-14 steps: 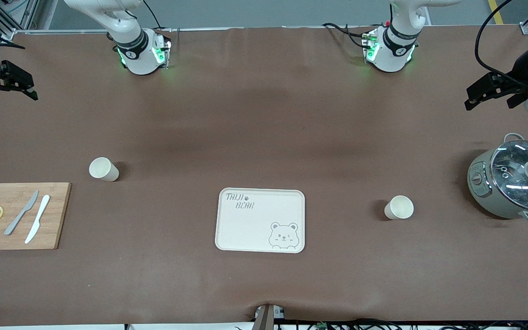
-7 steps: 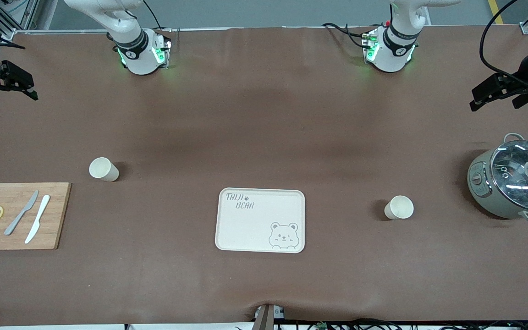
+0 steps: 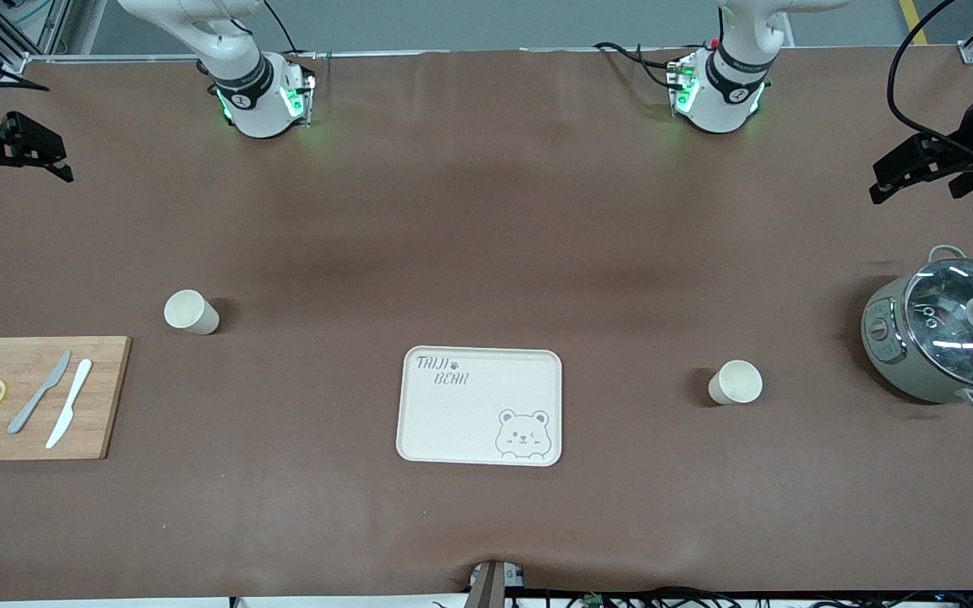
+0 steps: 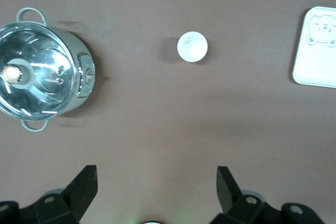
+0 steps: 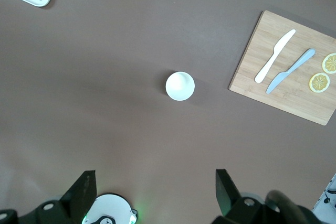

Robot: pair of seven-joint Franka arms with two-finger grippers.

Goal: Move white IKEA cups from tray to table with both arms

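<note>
Cream-white cups (image 3: 192,312) (image 3: 736,382) are standing on the table (image 3: 486,211), the tray (image 3: 480,405) lying bare between them; each is sitting well below its gripper's spread, empty fingers, left gripper (image 4: 156,187) and right gripper (image 5: 155,191) both hanging high, suggesting completed delivery.

The desk (image 3: 486,211) is wearing a matt brown sheet, smooth with a few soft ripples near the camera edge. The tray (image 3: 453,422) is looking like matt cream plastic, and both white cups (image 3: 192,312) (image 3: 736,382) are showing the same dull, smooth finish. The cutting board (image 3: 106,397) is showing pale wood grain, with a grey knife (image 3: 40,393) and a white knife (image 3: 69,404) looking like plastic. The pot (image 3: 892,355) is looking satin grey-green, and its lid (image 3: 959,325) is gleaming like glossy glass.
</note>
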